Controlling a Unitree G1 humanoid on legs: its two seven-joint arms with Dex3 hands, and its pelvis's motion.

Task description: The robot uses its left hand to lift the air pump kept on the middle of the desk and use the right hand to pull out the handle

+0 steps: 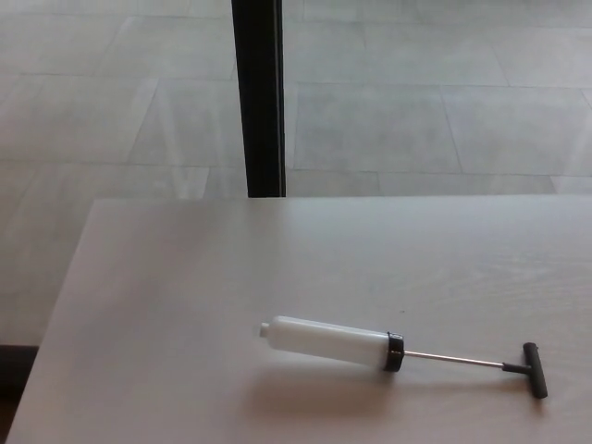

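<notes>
left hand: out of frame | right hand: out of frame

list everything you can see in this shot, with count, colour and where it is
air pump: 1, white barrel with a black collar, lying on its side on the near middle of the desk
pump rod: 1, thin silver, drawn out of the barrel toward the right
pump handle: 1, black T-shape, at the right end of the rod, resting on the desk
desk: 1, pale grey wood grain, fills the lower half
post: 1, black, upright behind the desk's far edge
floor: grey tiles, beyond the desk
robot's hands: neither in view
</notes>
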